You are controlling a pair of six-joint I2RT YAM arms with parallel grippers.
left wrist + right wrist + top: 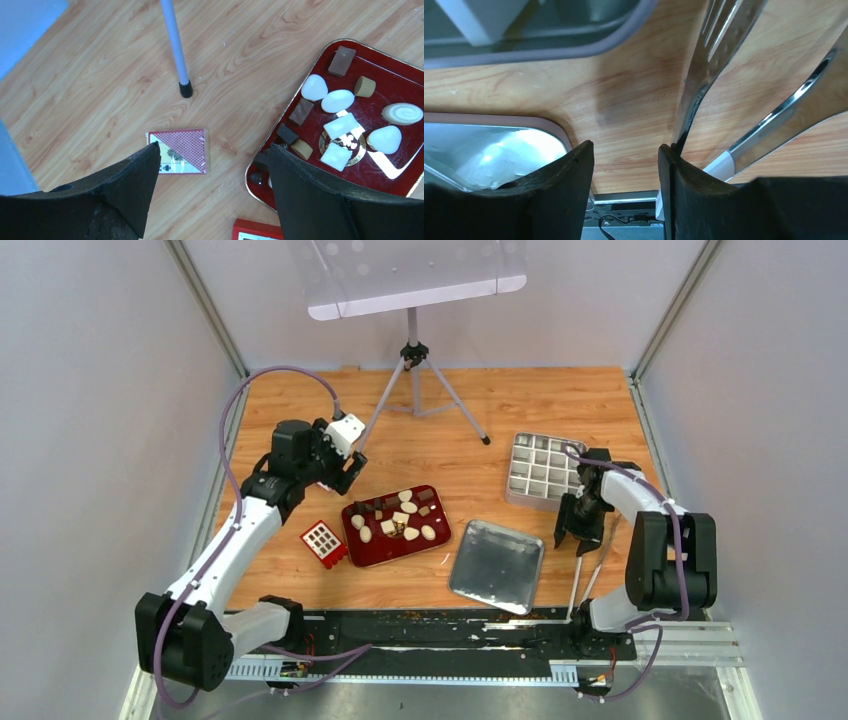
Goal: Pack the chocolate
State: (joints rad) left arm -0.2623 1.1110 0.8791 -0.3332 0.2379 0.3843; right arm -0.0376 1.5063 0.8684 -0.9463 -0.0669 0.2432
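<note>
The chocolate [398, 519], cream-white ovals and dark brown blocks, lies on a red tray [436, 509] at mid-table. In the left wrist view the candies [339, 100] fill the red tray [395, 175] at the right. My left gripper [351, 474] is open and empty, held above the table just left of the tray; in its own view [214, 147] a playing card shows between the jaws. My right gripper [571, 537] is open and empty, low between the silver lid and the grid box; in its own view [625, 147] metal tongs [716, 60] lie against the outside of its right finger.
A grey compartment box [543, 469] stands at the right and a silver lid [497, 564] in front of it. A small red box with a white grid [323, 542] lies left of the tray. A playing card [182, 151] and a tripod leg [176, 47] are near my left gripper.
</note>
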